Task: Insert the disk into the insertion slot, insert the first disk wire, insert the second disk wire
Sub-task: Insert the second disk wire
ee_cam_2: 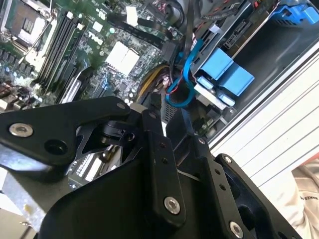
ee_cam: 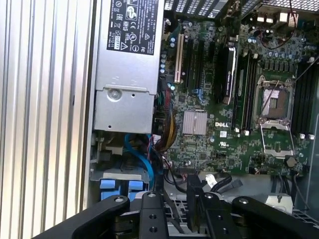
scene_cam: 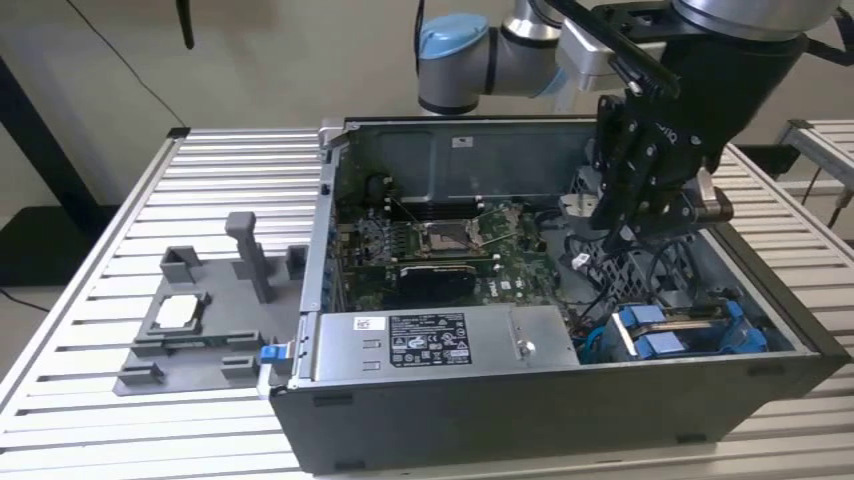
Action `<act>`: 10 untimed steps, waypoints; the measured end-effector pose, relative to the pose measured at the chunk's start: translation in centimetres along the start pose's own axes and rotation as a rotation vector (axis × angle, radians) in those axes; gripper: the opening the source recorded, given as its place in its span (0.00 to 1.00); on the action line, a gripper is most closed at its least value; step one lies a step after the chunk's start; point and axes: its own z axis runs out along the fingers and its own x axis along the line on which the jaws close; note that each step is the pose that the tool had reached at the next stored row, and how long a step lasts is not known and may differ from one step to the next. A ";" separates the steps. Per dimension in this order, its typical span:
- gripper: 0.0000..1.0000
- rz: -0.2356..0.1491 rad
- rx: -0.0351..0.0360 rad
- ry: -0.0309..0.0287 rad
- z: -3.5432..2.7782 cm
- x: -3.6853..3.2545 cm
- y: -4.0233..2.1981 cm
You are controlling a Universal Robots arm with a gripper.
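The end effector (scene_cam: 641, 215) hangs inside the open computer case (scene_cam: 561, 420), above the motherboard (scene_cam: 441, 245); it is partly open. Below and just beside it, the disk (scene_cam: 681, 330) sits in the insertion slot (scene_cam: 787, 335) at the case's corner, its bright blue frame tabs showing. A blue cable (ee_cam_2: 187, 74) curls near those tabs.

Silver-grey arm (scene_cam: 534, 45) with pale blue joint cap, black gripper (scene_cam: 650, 190), silver screw heads on its black linkages.
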 end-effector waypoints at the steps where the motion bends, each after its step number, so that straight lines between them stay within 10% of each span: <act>1: 0.33 0.000 0.0000 0.0000 0.00 0.00 0.05; 10: 0.33 0.000 0.0001 0.0000 0.00 -0.01 0.20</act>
